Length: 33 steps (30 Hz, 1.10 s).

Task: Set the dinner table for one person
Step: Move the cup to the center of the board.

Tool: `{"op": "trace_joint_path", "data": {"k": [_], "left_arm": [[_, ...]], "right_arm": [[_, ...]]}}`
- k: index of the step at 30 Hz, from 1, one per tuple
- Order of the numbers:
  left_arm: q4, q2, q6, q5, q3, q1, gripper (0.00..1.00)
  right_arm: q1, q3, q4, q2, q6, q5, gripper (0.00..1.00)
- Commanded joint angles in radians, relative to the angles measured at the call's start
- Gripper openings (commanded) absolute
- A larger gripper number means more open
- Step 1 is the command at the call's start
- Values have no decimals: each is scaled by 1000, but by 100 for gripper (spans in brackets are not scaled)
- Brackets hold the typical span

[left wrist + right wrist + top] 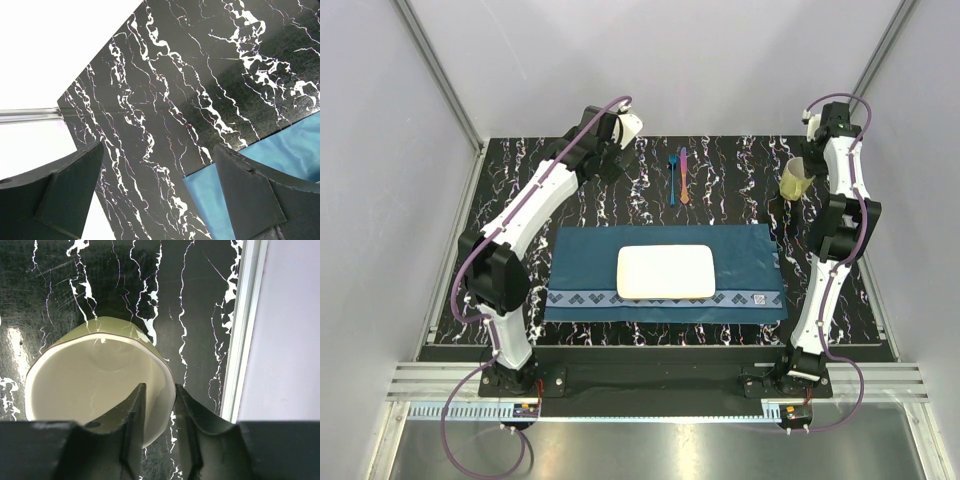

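The black marbled bench (740, 200) fills the cell, a teal placemat (580, 260) at its near middle bearing a white plate (665, 272), while the left tool (159, 150) hangs over bare bench off the mat's far left corner, jaws wide apart and empty. Near the far right edge the right tool (160, 386) straddles the rim of a pale green cup (90, 385), one finger inside. Whether it pinches or sits loose cannot be told, and a slack hold could tip the cup toward the rail. A blue utensil (672, 182) and a pink utensil (684, 170) lie beyond the mat.

We're looking into a lab test cell: plain white panels (650, 60), aluminium framing (442, 75), robot arms (535, 200) mounted at the near edge of a black marbled tabletop (740, 170).
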State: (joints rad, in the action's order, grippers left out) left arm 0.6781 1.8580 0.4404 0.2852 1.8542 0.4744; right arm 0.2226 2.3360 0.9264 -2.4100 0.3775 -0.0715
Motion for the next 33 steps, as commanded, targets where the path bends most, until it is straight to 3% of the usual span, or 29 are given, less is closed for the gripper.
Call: {"op": "trace_joint_path", "data": {"k": [1, 11, 26, 29, 33], "left_arm": [[-46, -34, -11, 16, 22, 6, 99], [-46, -28, -28, 6, 19, 13, 99], [-54, -10, -52, -4, 13, 17, 99], [-75, 23, -63, -26, 25, 18, 99], [-77, 176, -113, -27, 118, 24, 99]], "right_arm": [[3, 5, 15, 14, 11, -24, 38], [3, 68, 29, 28, 24, -30, 42], [-12, 287, 107, 25, 35, -24, 46], [-32, 286, 111, 49, 26, 18, 46], [-57, 296, 111, 81, 11, 55, 46]]}}
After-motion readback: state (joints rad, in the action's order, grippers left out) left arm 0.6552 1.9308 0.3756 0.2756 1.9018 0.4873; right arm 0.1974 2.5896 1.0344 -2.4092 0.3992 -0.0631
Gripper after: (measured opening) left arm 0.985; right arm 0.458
